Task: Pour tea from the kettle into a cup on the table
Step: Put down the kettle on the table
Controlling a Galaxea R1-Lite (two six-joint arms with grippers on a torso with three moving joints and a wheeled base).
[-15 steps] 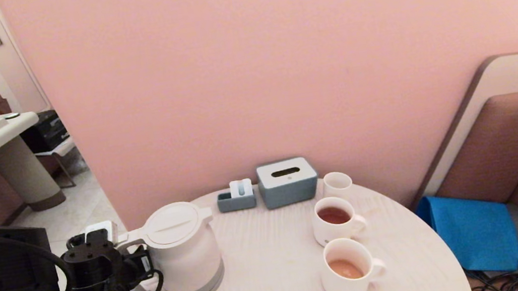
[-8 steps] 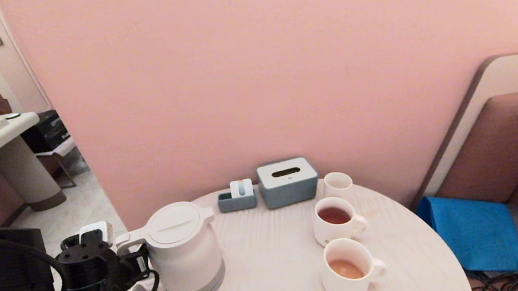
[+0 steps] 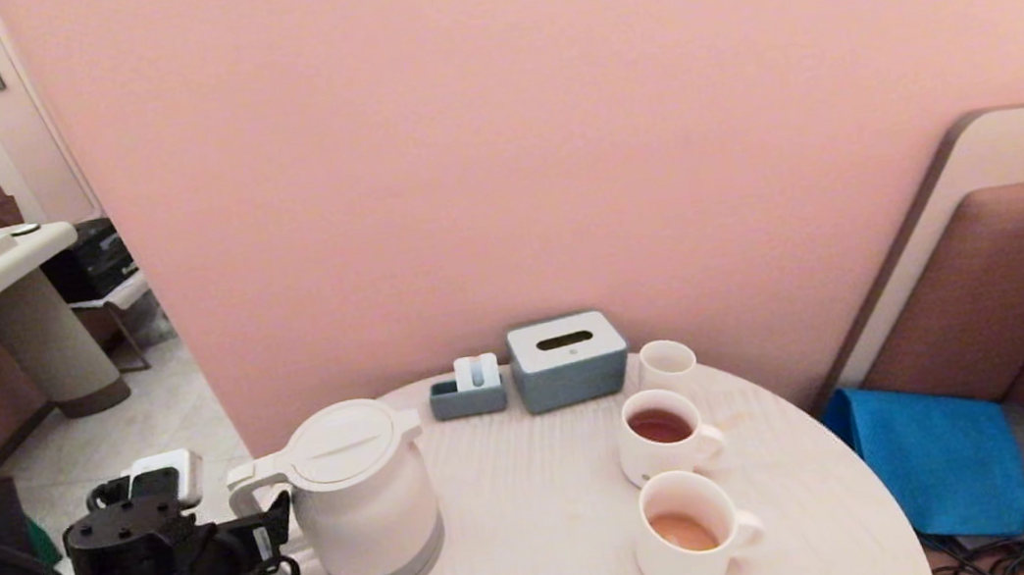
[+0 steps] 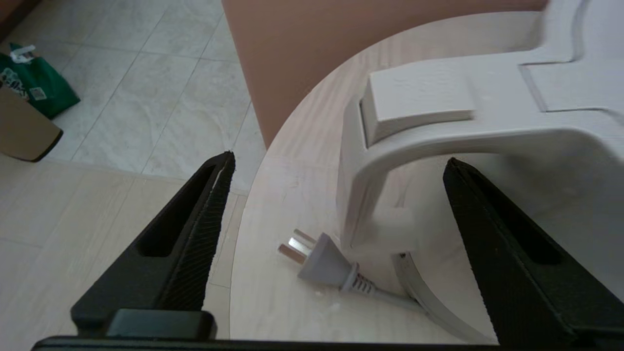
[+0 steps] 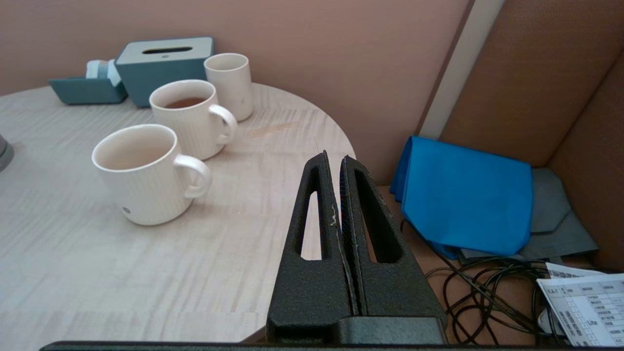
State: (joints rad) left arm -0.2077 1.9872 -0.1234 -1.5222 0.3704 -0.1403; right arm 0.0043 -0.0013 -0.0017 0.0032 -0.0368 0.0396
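Left gripper (image 4: 336, 175) at lower left of head view: fingers (image 4: 195, 234) spread wide either side of kettle (image 3: 362, 500) handle, gripping nothing. Kettle upright on worktop (image 3: 526, 543). Cup (image 3: 688, 533) with tea (image 3: 683, 532) at lower centre-right. Right gripper (image 5: 336, 163) fingers pressed together, empty.

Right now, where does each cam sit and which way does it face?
Head: high, looking forward and down at the table, kettle and cup; left gripper shows at lower left.
Left wrist: behind the open fingers, facing the kettle handle and plug.
Right wrist: behind the shut right gripper off the table edge, facing the cup and blue cloth.
Shared: head and right wrist both show the cup.
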